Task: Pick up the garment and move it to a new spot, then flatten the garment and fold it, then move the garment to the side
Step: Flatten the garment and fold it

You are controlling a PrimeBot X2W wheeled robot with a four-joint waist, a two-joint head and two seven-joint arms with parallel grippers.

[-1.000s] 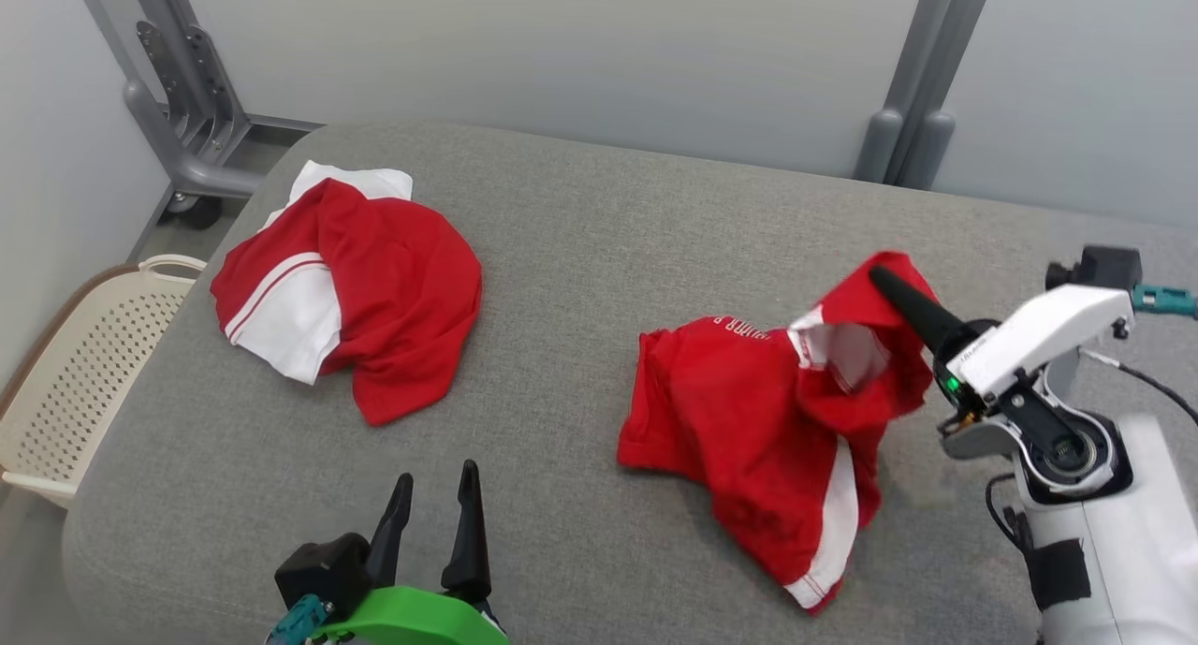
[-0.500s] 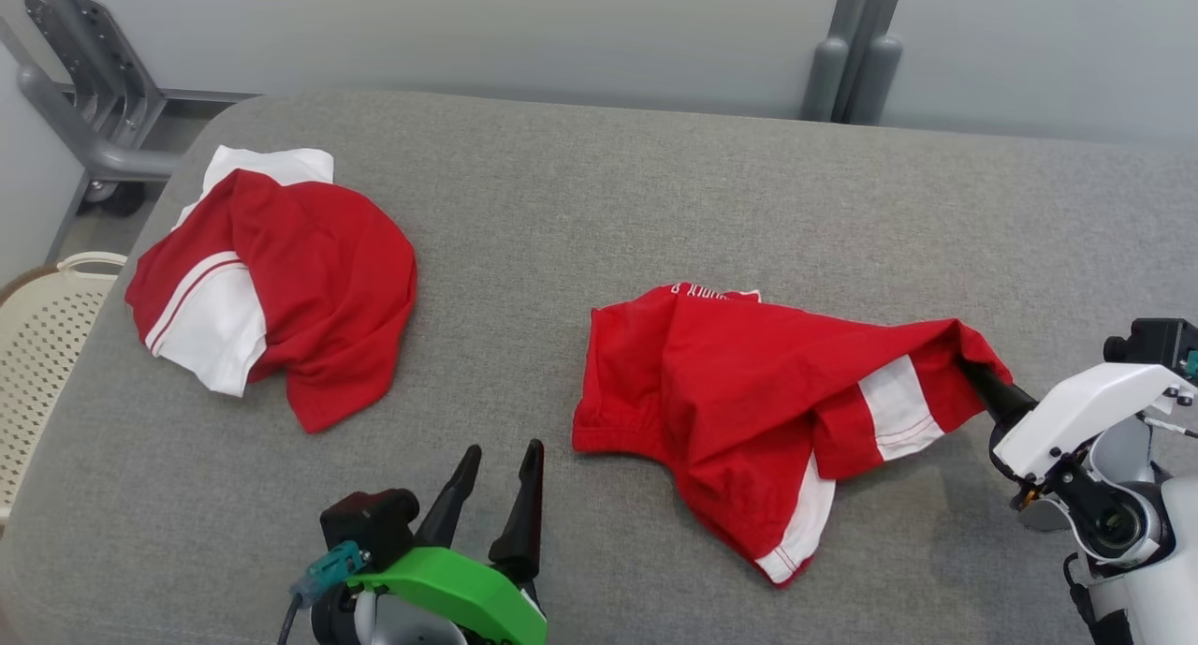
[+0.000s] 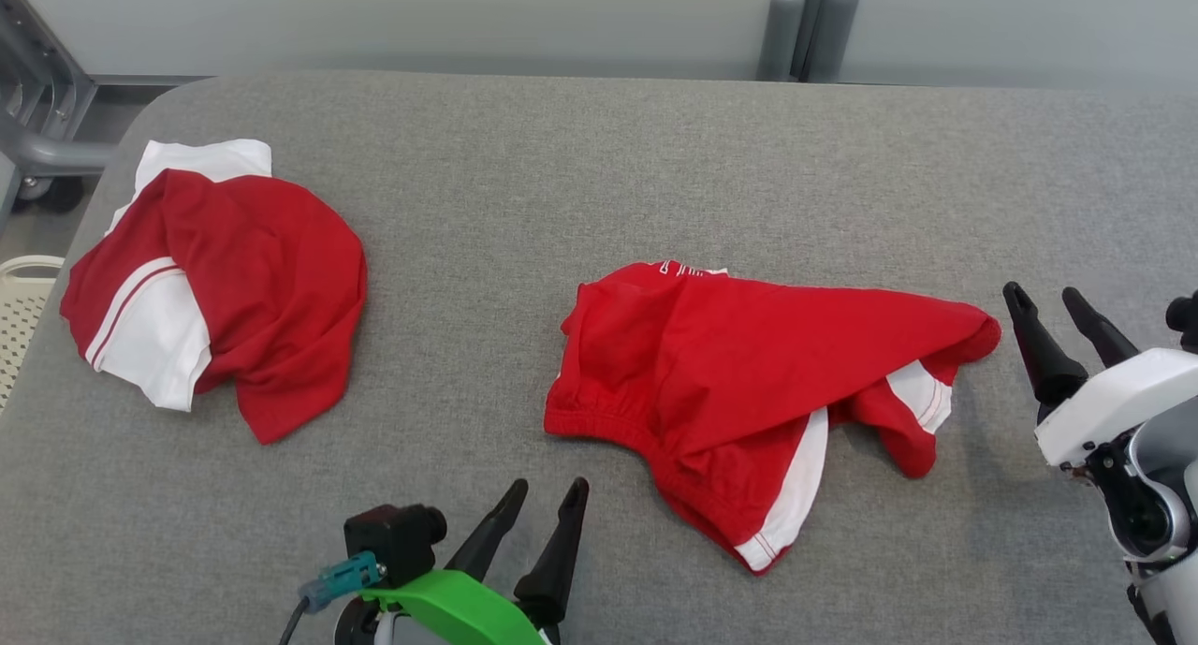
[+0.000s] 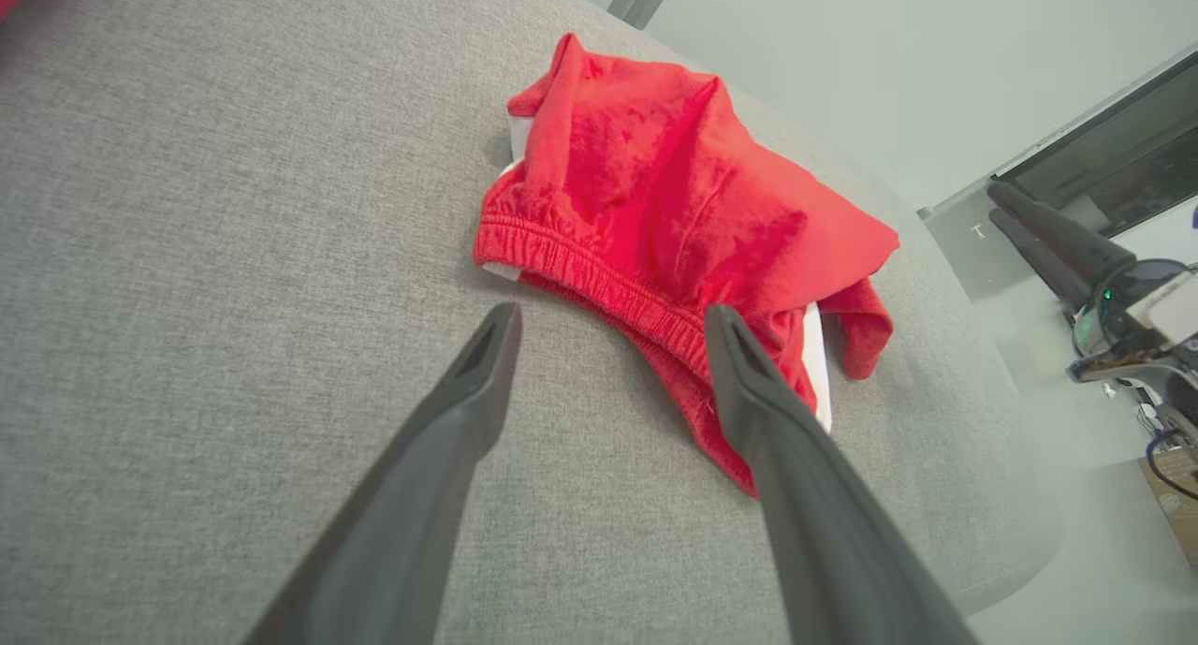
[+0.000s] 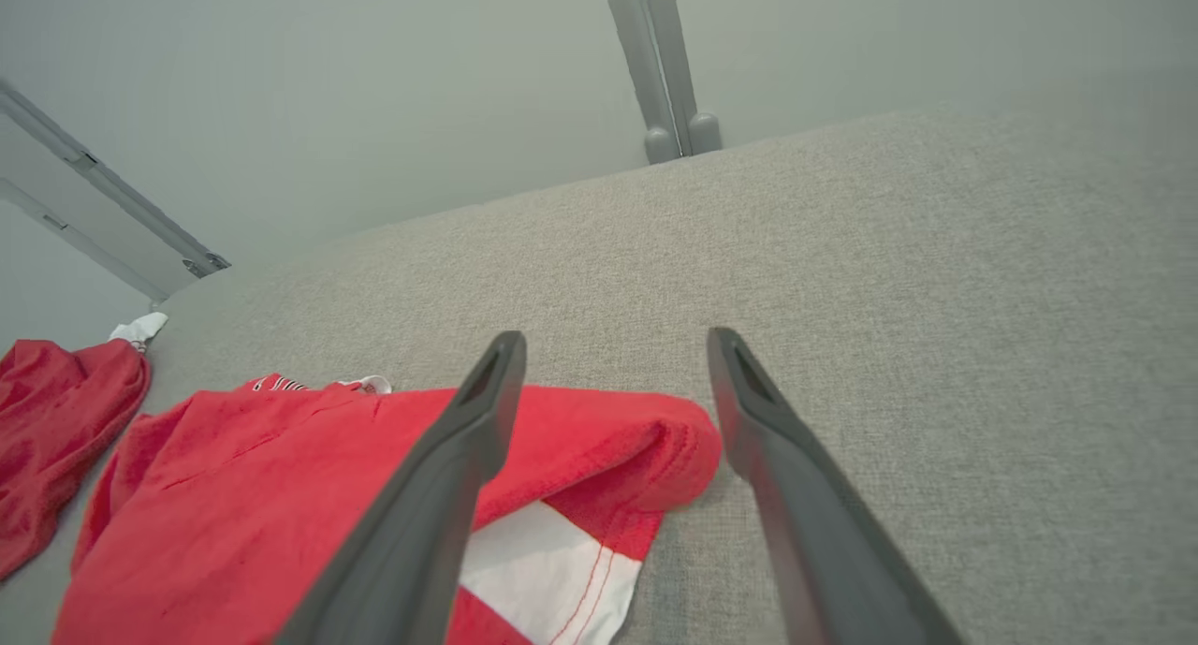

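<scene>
Rumpled red fabric shorts with white side panels and an elastic waistband [image 3: 749, 364] lie on a grey fabric-covered platform [image 3: 562, 158], between its middle and its right edge, one leg doubled under and the cloth heaped in folds. The right gripper [image 3: 1040, 292] stands just beside the right end of the shorts, apart from the cloth, jaws spread and empty. The left gripper [image 3: 550, 488] hovers near the front edge, also spread wide and holding nothing, its fingers pointing toward the waistband. Judged from this layout, the garment appears set down at its working spot. Flattening, folding and the final move to the side are not yet done. Count: two garments, the second a bunched red-and-white cloth [image 3: 215, 280] near the far left corner; two grippers; one cream perforated plastic basket [image 3: 19, 308] beyond the left edge.
</scene>
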